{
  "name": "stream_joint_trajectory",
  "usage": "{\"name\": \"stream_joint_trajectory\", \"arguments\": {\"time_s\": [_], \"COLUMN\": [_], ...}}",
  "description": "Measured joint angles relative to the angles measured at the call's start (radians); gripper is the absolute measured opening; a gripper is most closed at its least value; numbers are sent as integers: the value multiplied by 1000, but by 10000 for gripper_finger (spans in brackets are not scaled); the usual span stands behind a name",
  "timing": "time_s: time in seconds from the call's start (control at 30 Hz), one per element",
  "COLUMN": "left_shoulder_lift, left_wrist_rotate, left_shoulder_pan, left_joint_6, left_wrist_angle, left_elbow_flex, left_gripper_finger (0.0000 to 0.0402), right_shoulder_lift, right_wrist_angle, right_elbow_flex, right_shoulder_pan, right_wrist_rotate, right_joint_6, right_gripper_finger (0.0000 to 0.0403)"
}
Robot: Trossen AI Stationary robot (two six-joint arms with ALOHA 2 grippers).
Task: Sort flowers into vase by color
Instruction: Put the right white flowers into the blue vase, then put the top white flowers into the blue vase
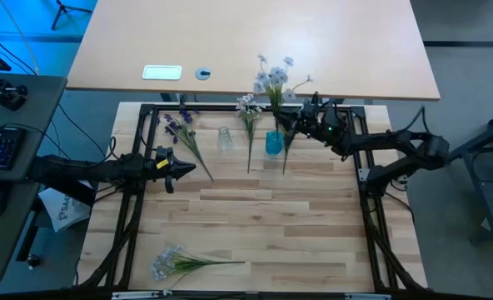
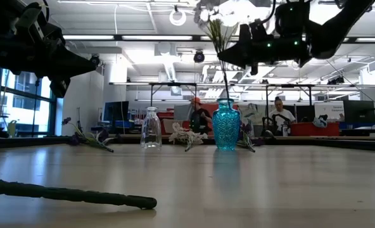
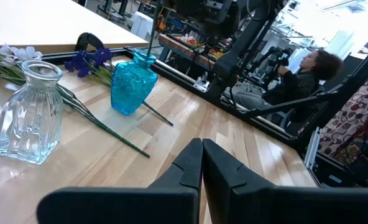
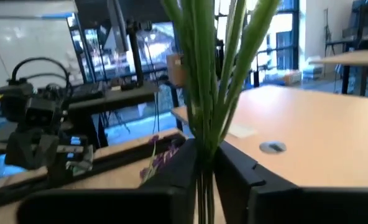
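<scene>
My right gripper (image 1: 283, 118) is shut on a pale-blue sprig (image 1: 272, 78) above the blue vase (image 1: 274, 143), at the table's far side. The sprig's stem (image 2: 224, 79) runs down into the vase's mouth (image 2: 225, 101). My left gripper (image 1: 178, 169) is shut and empty at the table's left, above the tabletop. A clear vase (image 1: 225, 137) stands left of the blue one. A purple sprig (image 1: 182, 129), a white sprig (image 1: 248, 112) and another purple sprig (image 3: 87, 59) beside the blue vase lie flat on the table. A pale-blue sprig (image 1: 173, 262) lies near the front edge. My right gripper pinches the sprig's green stems (image 4: 204, 146) between its two fingers, below the blossoms. The fingers come level from the table's right and lie across the stems. The sprig stands nearly upright, its blossoms above the fingers and its lower end in the blue vase's mouth.
A black frame (image 1: 230, 107) runs along the table's edges. A light desk (image 1: 255, 42) with a white card and a small round thing stands beyond the far edge. People sit in the room behind (image 2: 279, 111). The table's middle (image 1: 263, 217) is bare wood.
</scene>
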Motion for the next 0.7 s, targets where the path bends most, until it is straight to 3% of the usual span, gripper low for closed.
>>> {"name": "stream_joint_trajectory", "arguments": {"time_s": [0.43, 0.7], "left_shoulder_lift": [0, 0], "left_wrist_rotate": [0, 0], "left_shoulder_pan": [0, 0], "left_joint_6": [0, 0], "left_wrist_angle": [0, 0], "left_elbow_flex": [0, 0], "left_gripper_finger": [0, 0], "right_shoulder_lift": [-231, -406], "right_wrist_angle": [-546, -852], "right_elbow_flex": [0, 0], "right_shoulder_pan": [7, 6], "right_wrist_rotate": [0, 15], "right_joint_6": [-44, -79], "right_gripper_finger": [219, 255]}}
